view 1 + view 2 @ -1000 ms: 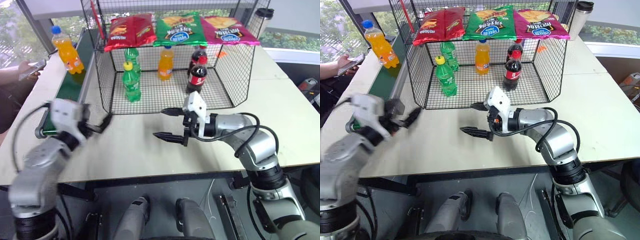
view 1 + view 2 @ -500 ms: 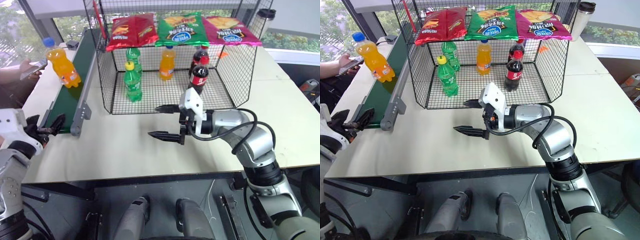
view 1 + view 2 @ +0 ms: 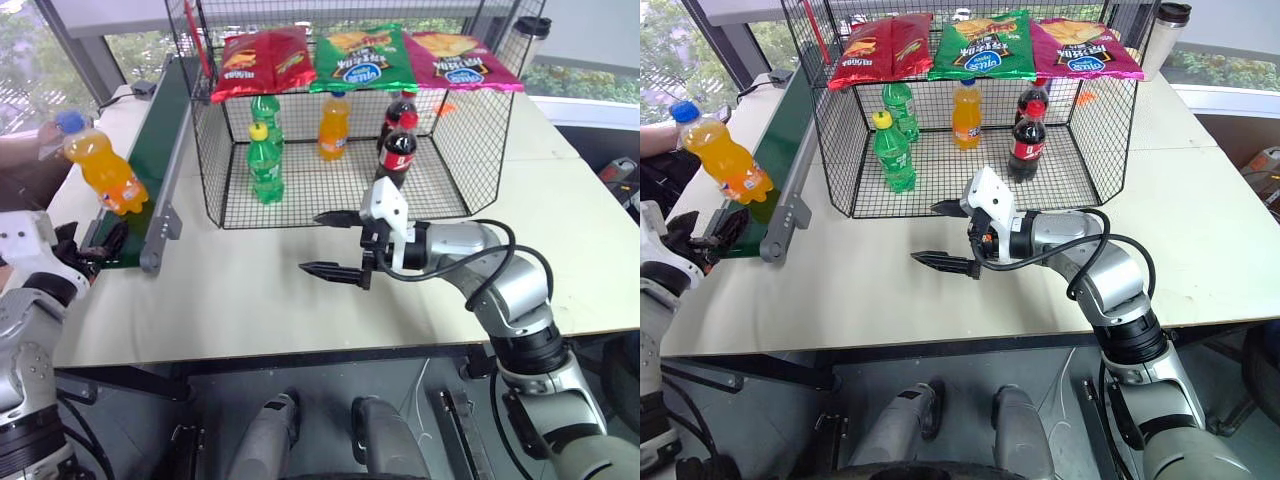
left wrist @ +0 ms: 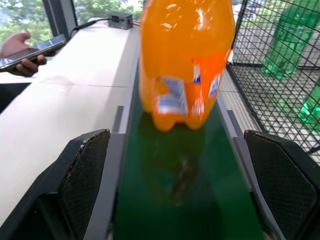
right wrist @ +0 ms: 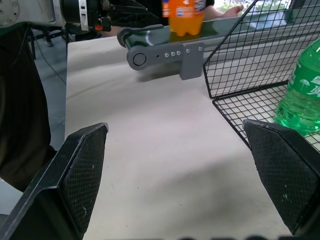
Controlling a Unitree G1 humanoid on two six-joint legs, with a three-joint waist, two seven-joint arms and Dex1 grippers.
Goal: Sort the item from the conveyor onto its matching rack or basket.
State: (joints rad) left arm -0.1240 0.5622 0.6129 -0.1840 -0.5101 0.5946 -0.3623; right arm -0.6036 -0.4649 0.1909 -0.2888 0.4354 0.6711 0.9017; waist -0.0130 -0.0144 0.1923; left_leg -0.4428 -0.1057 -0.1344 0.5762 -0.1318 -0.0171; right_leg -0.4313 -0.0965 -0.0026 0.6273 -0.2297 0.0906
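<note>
- Left eye view: orange soda bottle (image 3: 103, 172) stood tilted on the conveyor (image 3: 150, 140) near its close end, left of frame. Left tool (image 3: 92, 245) sat at lower left before that end, fingers spread, holding nothing. Right tool (image 3: 333, 243) hovered mid-frame over the desk (image 3: 250, 300), fingers spread, empty. Black wire basket (image 3: 210, 150) at upper centre held green, orange and cola bottles.
- Left wrist view: seen between spread fingers (image 4: 82, 175), same bottle on the belt.
- Right wrist view: spread fingers (image 5: 85, 170) over bare desk; basket corner at right.
</note>
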